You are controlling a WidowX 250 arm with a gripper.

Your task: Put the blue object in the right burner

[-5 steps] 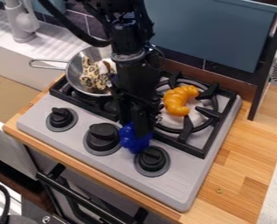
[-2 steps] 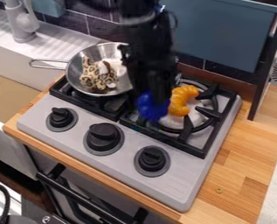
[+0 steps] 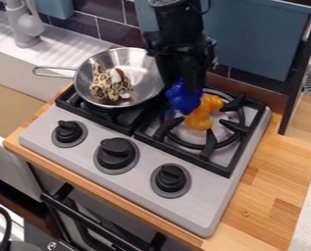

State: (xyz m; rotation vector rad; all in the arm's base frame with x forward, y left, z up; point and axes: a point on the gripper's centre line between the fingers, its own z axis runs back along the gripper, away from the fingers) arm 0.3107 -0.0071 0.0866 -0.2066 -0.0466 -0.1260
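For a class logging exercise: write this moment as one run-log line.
gripper holding blue object; near left side of right burner; orange object on burner; placement pending

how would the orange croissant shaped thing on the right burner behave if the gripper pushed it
The orange piece looks smooth and shiny, so probably stiff plastic and somewhat slippery. Its curved shape would likely make it rock or swivel rather than roll far.

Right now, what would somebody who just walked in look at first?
Probably the bright blue object at the black gripper, over the upper left part of the right burner. Next comes the curvy orange thing on that burner, then the shiny metal pan on the left burner, with a leopard-spotted toy inside.
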